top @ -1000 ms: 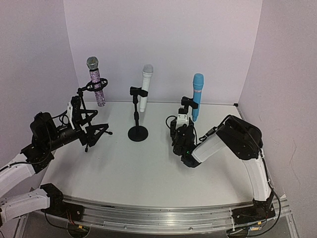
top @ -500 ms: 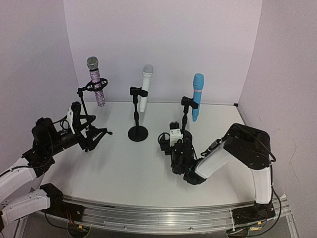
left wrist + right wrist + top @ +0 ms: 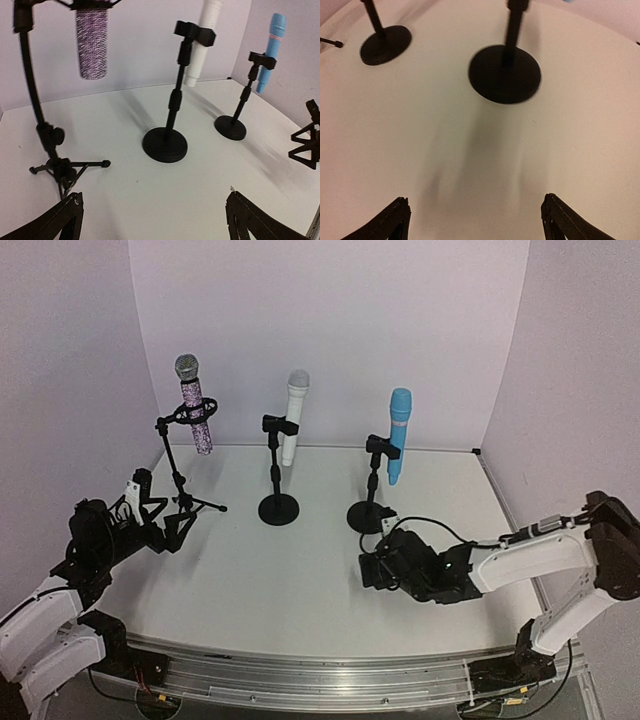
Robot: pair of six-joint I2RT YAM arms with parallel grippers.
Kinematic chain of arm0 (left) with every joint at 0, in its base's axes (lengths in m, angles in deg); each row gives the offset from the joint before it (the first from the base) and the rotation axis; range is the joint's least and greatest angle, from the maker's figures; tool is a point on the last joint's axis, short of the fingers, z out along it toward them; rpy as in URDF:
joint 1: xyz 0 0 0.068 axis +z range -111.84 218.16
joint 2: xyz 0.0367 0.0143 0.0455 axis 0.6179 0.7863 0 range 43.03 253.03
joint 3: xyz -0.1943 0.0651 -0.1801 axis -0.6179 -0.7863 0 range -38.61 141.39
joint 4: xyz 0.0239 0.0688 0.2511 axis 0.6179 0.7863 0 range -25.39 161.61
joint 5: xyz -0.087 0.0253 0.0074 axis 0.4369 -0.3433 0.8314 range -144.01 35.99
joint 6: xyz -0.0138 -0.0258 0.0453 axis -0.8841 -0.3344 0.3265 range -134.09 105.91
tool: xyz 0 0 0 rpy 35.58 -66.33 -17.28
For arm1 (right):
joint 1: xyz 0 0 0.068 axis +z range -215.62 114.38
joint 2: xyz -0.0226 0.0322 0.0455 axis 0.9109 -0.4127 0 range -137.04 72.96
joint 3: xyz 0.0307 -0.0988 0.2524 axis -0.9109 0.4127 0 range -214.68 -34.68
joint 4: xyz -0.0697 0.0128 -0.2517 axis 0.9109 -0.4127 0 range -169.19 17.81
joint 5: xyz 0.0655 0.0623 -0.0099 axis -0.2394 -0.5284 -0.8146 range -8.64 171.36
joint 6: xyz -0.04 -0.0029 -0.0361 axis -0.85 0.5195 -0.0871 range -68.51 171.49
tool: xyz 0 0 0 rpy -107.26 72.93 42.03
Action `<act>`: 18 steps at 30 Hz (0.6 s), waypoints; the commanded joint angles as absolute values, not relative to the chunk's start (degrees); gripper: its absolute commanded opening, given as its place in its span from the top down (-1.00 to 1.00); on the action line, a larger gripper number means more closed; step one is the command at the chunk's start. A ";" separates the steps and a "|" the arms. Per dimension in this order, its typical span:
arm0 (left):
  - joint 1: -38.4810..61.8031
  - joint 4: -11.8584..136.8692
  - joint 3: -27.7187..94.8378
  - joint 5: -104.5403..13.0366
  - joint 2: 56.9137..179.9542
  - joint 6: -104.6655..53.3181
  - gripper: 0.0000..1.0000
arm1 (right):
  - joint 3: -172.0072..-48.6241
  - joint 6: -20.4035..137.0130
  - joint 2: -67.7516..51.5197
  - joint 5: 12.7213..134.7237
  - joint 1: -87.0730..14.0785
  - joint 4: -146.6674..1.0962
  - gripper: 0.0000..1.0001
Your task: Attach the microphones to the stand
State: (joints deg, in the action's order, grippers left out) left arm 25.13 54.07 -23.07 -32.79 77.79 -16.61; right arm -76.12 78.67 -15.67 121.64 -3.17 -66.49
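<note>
The purple mic [image 3: 196,412] sits head up, slightly tilted, in the ring holder of the tripod stand [image 3: 177,478] at the rear left. The white mic [image 3: 294,422] is clipped head up in the middle stand [image 3: 277,485], its body hanging below the clip, well above the round base. The blue mic [image 3: 398,436] is clipped the same way in the right stand [image 3: 371,490], which also has a round base. The three stands form a row across the back of the white surface [image 3: 270,585], apart from one another. No mic lies on the surface.

The left gripper [image 3: 163,512] hangs well above the surface in front of and to the left of the tripod stand, not touching it. Its wrist view looks along the row of stands, and its fingers [image 3: 60,222] show at the two lower corners, spread wide with nothing between them.

The right gripper [image 3: 372,568] is low over the surface, just in front of the right stand's base and apart from it. In its wrist view the fingers [image 3: 395,220] are likewise spread wide and empty, with that base ahead and the middle stand's base off to the upper left.
</note>
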 commanded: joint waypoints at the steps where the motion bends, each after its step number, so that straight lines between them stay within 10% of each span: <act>1: 31.36 52.77 -25.62 -35.13 76.14 -19.39 -0.99 | -72.80 90.43 -5.43 115.16 -9.50 -90.55 -0.76; 18: 35.70 59.33 -24.57 -38.65 77.53 -10.42 -0.99 | -62.50 70.00 21.69 87.36 -52.24 -83.20 -0.82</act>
